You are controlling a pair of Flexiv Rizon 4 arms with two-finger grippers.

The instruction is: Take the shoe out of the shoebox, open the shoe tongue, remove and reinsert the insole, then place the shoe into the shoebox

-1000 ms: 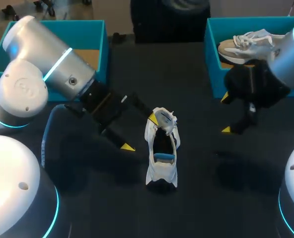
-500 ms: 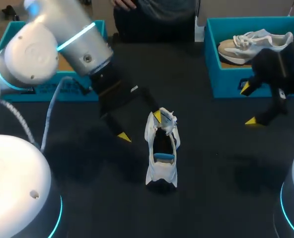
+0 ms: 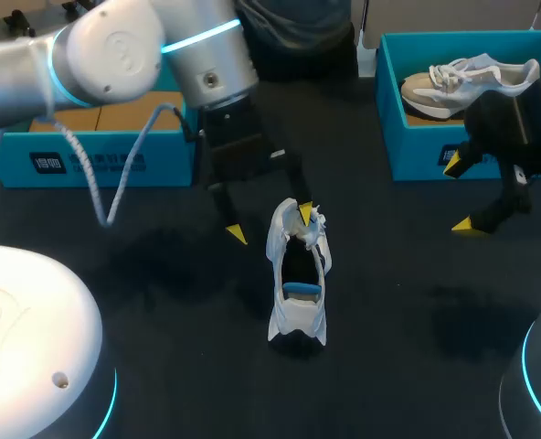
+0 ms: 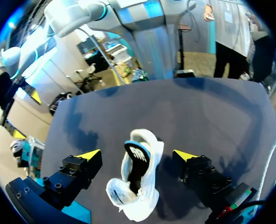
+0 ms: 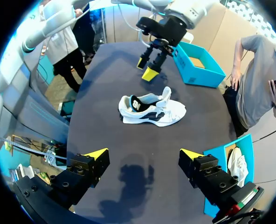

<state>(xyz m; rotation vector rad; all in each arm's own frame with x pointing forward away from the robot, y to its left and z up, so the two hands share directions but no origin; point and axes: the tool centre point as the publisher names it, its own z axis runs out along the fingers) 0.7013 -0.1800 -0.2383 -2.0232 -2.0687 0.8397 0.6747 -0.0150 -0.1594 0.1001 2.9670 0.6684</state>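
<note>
White shoe (image 3: 298,274) lies ahead of the left gripper (image 3: 270,224), between its wide-spread fingers, not gripped.

Open table (image 3: 408,357) flanks the shoe (image 3: 298,274); left hand (image 3: 270,224) overhangs one end.

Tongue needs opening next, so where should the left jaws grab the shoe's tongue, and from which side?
The tongue's free top edge, from above: the shoe sits upright, the tongue stands up over its opening, and the left gripper hangs open over that end.
</note>
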